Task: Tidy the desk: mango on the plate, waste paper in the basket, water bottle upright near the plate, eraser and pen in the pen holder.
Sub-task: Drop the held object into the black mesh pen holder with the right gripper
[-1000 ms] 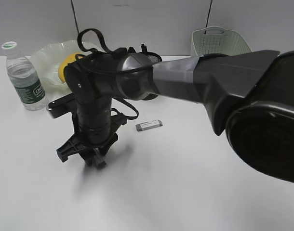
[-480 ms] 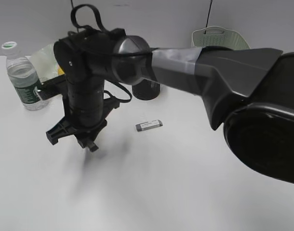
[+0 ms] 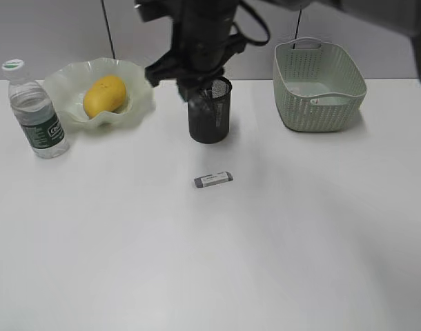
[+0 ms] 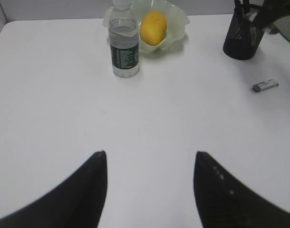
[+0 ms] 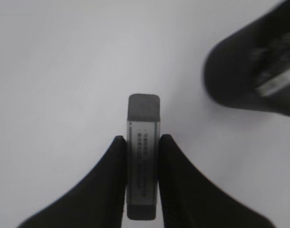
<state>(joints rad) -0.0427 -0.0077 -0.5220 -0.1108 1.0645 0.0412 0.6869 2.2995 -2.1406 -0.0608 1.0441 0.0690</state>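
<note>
In the right wrist view my right gripper (image 5: 139,137) is shut on the grey eraser (image 5: 143,156), one finger against each long side. In the exterior view the right gripper (image 3: 199,93) hangs over the rim of the black mesh pen holder (image 3: 210,121), and an eraser (image 3: 213,180) lies flat on the desk (image 3: 197,262) in front of it. The mango (image 3: 104,95) rests in the wavy green plate (image 3: 138,103). The water bottle (image 3: 36,110) stands upright left of the plate. My left gripper (image 4: 149,153) is open over bare desk. I cannot make out the pen.
The green basket (image 3: 317,114) stands at the back right with a pale scrap of waste paper (image 3: 328,101) inside. A grey wall runs behind the desk. The right arm's dark bulk crosses the top of the exterior view.
The right arm has swung from low over the desk's front left up and back to the pen holder. The plate and mango are uncovered again. The left gripper has not moved.
</note>
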